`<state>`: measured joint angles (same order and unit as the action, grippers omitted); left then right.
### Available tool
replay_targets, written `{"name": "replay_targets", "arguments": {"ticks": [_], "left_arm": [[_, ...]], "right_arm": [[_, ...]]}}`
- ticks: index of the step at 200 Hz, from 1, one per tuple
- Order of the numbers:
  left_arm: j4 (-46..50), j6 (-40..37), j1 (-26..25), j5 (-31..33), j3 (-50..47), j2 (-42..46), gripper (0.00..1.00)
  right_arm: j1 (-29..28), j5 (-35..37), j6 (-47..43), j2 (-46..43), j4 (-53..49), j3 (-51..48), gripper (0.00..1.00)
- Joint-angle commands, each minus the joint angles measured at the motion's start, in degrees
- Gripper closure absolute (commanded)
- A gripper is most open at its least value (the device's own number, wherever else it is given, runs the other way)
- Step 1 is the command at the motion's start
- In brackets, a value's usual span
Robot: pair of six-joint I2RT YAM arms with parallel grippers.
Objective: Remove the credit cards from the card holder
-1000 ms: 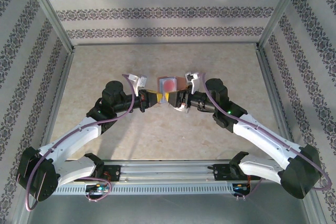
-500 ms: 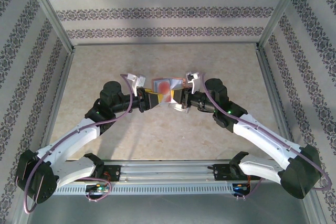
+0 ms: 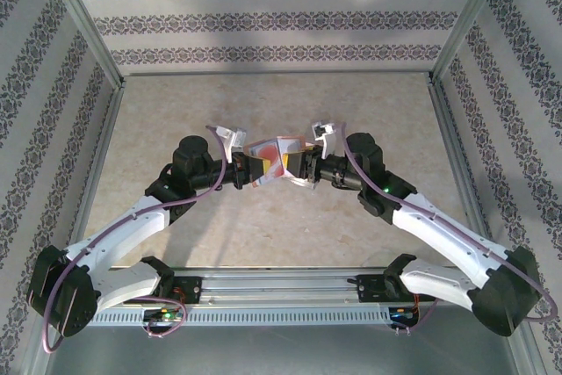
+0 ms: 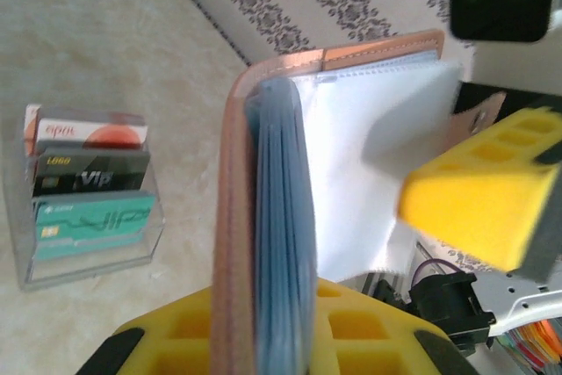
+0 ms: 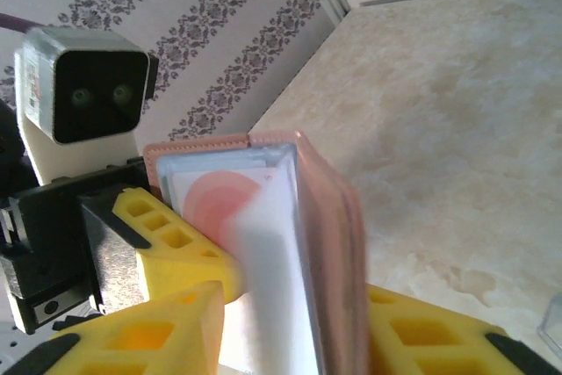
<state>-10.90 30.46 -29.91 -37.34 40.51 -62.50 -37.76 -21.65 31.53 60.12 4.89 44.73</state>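
Note:
The card holder [image 3: 274, 154] is held up over the middle of the table between both grippers. In the left wrist view its brown cover [image 4: 230, 217] and blue pages [image 4: 281, 234] stand edge-on, with my left gripper [image 4: 272, 327] shut on them. In the right wrist view my right gripper [image 5: 299, 344] is partly open around the other cover [image 5: 338, 252] and blurred clear sleeves. One sleeve holds a white credit card with a red circle [image 5: 219, 204]. From above, the left gripper [image 3: 252, 169] and right gripper [image 3: 297, 164] nearly touch.
A small clear plastic tray [image 4: 132, 256] stands on the table to the left of the card holder in the left wrist view. It holds a red-and-white card [image 4: 88, 133], a dark card [image 4: 88, 180] and a teal card [image 4: 92, 224]. Patterned walls enclose the table.
The card holder has sunk a little and tipped, so its red-circled page shows more from above. Both grippers have shifted their fingers around it and stayed at mid-table.

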Motion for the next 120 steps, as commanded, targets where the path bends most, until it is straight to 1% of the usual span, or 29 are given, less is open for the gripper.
{"name": "replay_targets", "arguments": {"ticks": [1, 26, 39, 56, 67, 99, 120], "left_arm": [[5.2, -3.0, 0.0, 1.8, 0.5, 2.4, 0.94], [10.1, -5.3, 0.0, 3.4, 1.3, 3.3, 0.97], [11.6, -6.4, 0.0, 3.7, 1.7, 3.5, 0.98], [12.1, -6.8, 0.0, 3.9, 1.7, 3.3, 0.98], [12.2, -6.7, 0.0, 3.6, 1.8, 2.8, 0.98], [13.3, -5.9, 0.0, 1.2, 2.3, -0.2, 0.98], [12.6, -4.6, -0.1, -0.9, 1.9, -1.8, 0.98]], "right_arm": [[0.0, 7.1, -1.0, -3.4, -5.4, -1.0, 0.55], [-0.4, 21.2, -1.5, -6.6, -17.1, 0.5, 0.54], [-1.0, 25.7, -1.4, -7.6, -21.6, 1.8, 0.54], [-2.8, 26.8, -2.3, -8.4, -22.6, 2.8, 0.55], [-4.9, 27.3, -2.8, -8.3, -22.3, 3.6, 0.55], [-10.9, 27.9, -4.2, -5.3, -22.4, 6.6, 0.61], [-12.9, 26.3, -3.2, -1.9, -22.4, 8.1, 0.66]]}}
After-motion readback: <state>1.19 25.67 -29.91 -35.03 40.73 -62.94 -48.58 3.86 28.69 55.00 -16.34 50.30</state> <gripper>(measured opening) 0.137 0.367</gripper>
